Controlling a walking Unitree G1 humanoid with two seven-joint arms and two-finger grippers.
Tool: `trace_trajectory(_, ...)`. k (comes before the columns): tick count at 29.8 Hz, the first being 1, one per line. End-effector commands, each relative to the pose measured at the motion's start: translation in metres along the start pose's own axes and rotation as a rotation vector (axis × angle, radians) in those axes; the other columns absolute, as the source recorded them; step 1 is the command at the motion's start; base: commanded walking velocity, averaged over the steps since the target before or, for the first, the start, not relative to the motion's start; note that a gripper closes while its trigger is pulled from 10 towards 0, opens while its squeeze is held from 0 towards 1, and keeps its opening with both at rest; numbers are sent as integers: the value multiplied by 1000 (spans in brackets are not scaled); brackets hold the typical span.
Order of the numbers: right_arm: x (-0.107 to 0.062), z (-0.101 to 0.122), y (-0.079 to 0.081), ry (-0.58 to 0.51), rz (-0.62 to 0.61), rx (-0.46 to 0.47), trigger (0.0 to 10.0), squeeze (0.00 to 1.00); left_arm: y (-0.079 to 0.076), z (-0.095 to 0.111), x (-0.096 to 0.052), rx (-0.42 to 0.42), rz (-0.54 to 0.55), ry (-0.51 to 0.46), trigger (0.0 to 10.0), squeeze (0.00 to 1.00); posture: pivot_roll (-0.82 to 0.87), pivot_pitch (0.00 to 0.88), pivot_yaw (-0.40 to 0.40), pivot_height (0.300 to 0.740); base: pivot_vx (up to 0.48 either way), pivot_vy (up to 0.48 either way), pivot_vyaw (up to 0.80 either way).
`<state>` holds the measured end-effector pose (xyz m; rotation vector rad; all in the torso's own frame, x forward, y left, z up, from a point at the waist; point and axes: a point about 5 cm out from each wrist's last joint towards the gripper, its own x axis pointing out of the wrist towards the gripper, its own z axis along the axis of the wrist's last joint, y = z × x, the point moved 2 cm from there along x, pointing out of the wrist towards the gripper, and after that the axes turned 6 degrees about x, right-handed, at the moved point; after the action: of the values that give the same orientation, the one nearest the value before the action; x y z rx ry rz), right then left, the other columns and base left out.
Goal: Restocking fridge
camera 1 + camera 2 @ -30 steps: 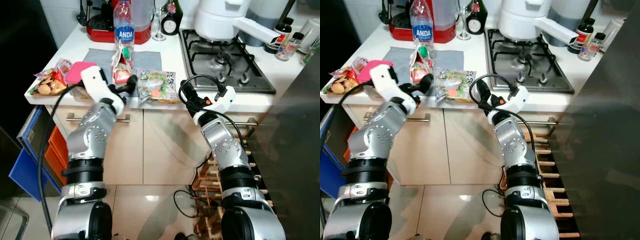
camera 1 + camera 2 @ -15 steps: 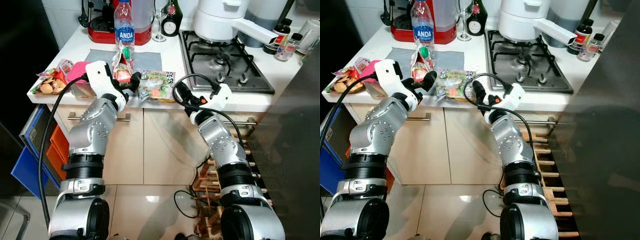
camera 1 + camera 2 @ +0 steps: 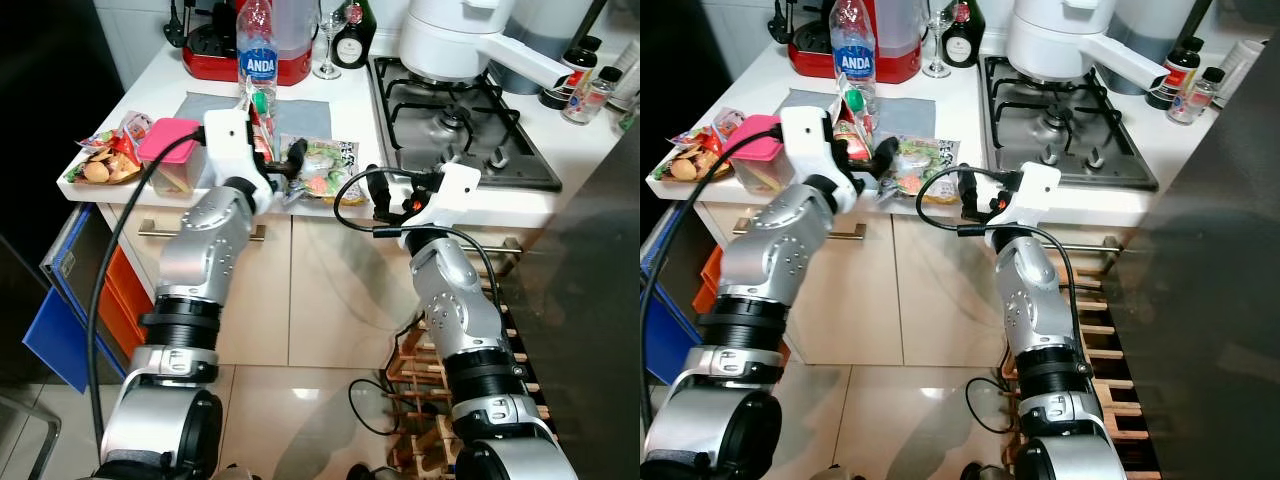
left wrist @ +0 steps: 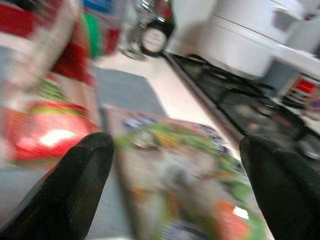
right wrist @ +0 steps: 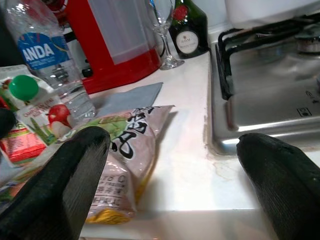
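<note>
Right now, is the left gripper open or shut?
Open. The left gripper has its two black fingers spread wide apart, and the flat food packet on the counter shows between them.

home kitchen: gas hob (image 3: 462, 120), counter (image 3: 345, 105).

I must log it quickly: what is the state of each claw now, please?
Left claw: open, holding nothing, fingers either side of the vegetable bag.
Right claw: open, holding nothing, at the counter edge.
</note>
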<state>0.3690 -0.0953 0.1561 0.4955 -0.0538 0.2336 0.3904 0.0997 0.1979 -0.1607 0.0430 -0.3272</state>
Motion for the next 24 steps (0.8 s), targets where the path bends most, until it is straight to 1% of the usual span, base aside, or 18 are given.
trace_trajectory(1,0,9,3,-34,13,-19,10000,0,-10,9,5,-15,-51,3,10000,0,-28,0,-89,740,0,0,0)
trace_trajectory(3,0,9,3,-34,14,-21,10000,0,-12,8,5,-15,-59,10,10000,0,-28,0,-89,740,0,0,0)
trace_trajectory(4,0,9,3,-30,15,-24,10000,0,-12,0,8,3,-55,59,10000,0,-26,0,-93,740,0,0,0)
trace_trajectory(5,0,8,3,-29,15,-25,10000,0,-12,-3,8,8,-52,71,10000,0,-26,0,-94,740,0,0,0)
trace_trajectory(6,0,8,3,-28,18,-26,10000,0,-6,-7,10,42,-5,98,10000,0,-29,0,-95,740,0,0,0)
trace_trajectory(7,0,8,3,-28,18,-26,10000,0,-6,-7,10,42,-5,98,10000,0,-29,0,-95,740,0,0,0)
trace_trajectory(8,0,8,4,-27,20,-28,10000,0,-2,-10,10,66,29,113,10000,0,-29,0,-95,740,0,0,0)
trace_trajectory(10,0,8,4,-27,21,-31,10000,0,3,-4,12,95,70,90,10000,0,-32,0,-95,740,0,0,0)
trace_trajectory(11,0,8,4,-25,20,-32,10000,0,3,0,13,89,70,76,10000,0,-30,0,-97,740,0,0,0)
trace_trajectory(15,0,6,4,-18,22,-32,10000,0,7,-3,14,82,80,95,10000,0,-32,0,-99,740,0,0,0)
trace_trajectory(19,0,5,5,-13,27,-34,10000,0,11,-6,14,60,93,110,10000,0,-33,0,-100,740,0,0,0)
trace_trajectory(20,0,4,5,-11,29,-35,10000,0,14,-9,15,27,98,121,10000,0,-30,0,-102,740,0,0,0)
trace_trajectory(22,0,4,5,-6,32,-35,10000,0,18,-17,17,-71,100,155,10000,0,-33,0,-101,740,0,0,0)
trace_trajectory(23,0,3,5,-4,33,-35,10000,0,19,-19,18,-103,99,166,10000,0,-36,0,-98,740,0,0,0)
trace_trajectory(24,0,3,5,-4,33,-35,10000,0,19,-19,18,-103,99,166,10000,0,-36,0,-98,740,0,0,0)
